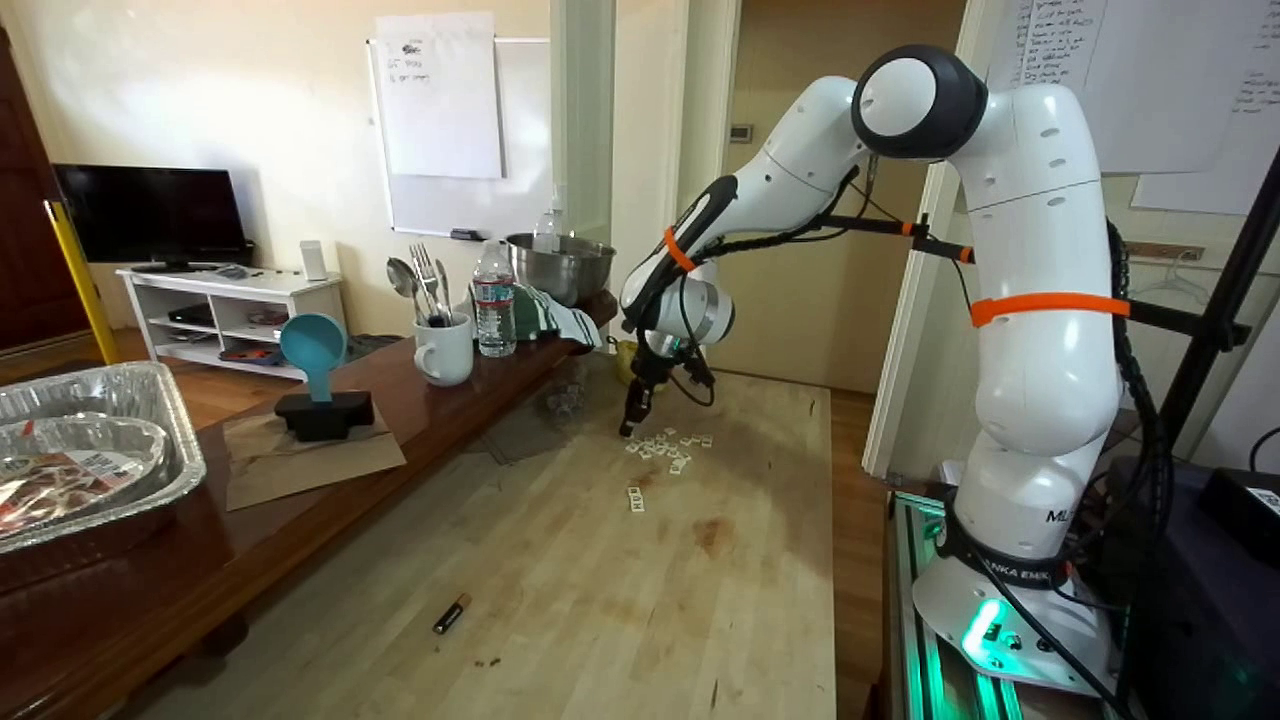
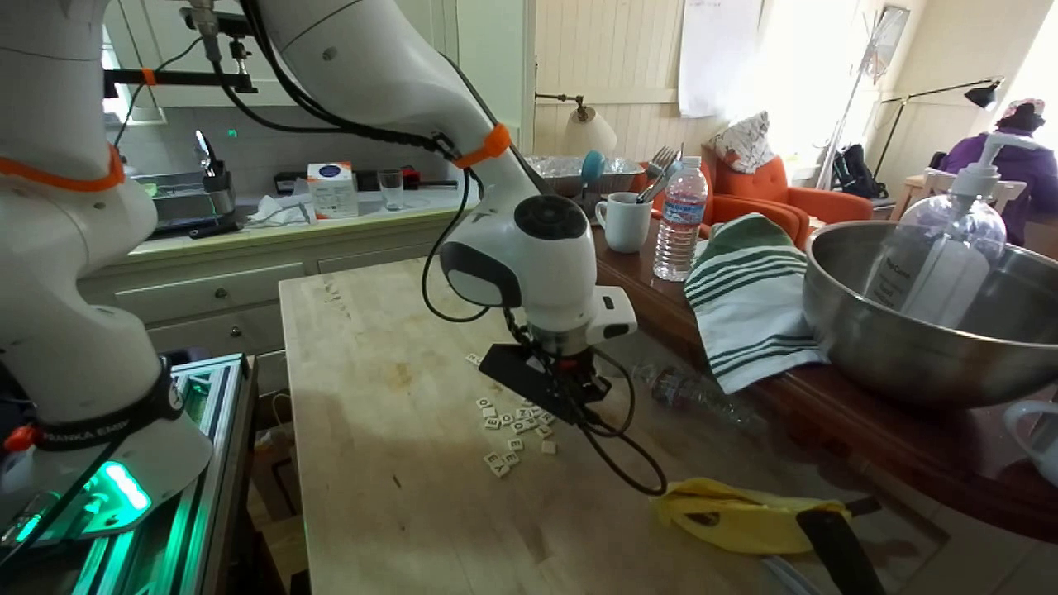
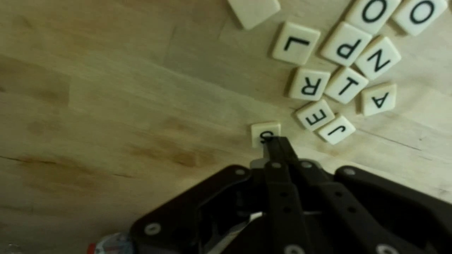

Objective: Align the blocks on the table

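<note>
The blocks are small cream letter tiles on the light wooden table [image 1: 720, 620]. A loose cluster [image 1: 660, 446] lies near the gripper, and a short straight line of tiles [image 1: 636, 499] lies apart from it. In the wrist view, an S tile [image 3: 260, 130] sits alone, partly hidden by my gripper [image 3: 280, 138]. The fingers are together with no tile visible between them; I cannot tell if they touch the S. E [image 3: 315, 115], J [image 3: 337, 129], R [image 3: 310, 84] and L [image 3: 296, 43] tiles lie turned at different angles. A tile group [image 2: 498, 463] also shows in an exterior view.
A battery [image 1: 451, 614] lies on the table. A raised dark wooden counter [image 1: 540, 385] borders one side, bearing a mug [image 1: 444, 350], a water bottle [image 1: 495, 300] and a steel bowl [image 2: 917, 364]. A clear bottle [image 2: 694, 392] and a yellow object [image 2: 727, 516] lie beside the arm.
</note>
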Controlling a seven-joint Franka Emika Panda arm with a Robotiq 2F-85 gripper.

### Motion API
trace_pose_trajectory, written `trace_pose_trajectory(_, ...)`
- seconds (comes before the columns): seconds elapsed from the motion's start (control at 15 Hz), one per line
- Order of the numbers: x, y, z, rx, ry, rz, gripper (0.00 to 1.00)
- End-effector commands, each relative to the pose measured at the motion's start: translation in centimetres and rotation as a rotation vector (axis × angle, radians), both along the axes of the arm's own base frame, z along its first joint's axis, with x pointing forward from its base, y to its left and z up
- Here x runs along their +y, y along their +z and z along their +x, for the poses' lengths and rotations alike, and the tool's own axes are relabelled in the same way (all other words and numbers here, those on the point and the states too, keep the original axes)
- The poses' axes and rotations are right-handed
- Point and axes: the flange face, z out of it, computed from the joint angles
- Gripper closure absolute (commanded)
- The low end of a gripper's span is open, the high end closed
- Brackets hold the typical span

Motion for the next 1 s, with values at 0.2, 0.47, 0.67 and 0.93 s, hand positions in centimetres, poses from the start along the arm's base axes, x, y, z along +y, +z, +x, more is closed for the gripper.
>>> trace_pose_trajectory(0.2,4.4,-4.3,0.2,0.139,0.108,0.048,1.0)
trace_pose_trajectory(0.47,5.5,-4.1,0.3,0.182,0.134,0.04,1.0)
trace_pose_trajectory(0.67,5.7,-3.7,-0.2,0.226,0.103,0.022,1.0)
trace_pose_trajectory(0.93,6.4,-3.1,-0.6,0.278,0.021,0.018,1.0)
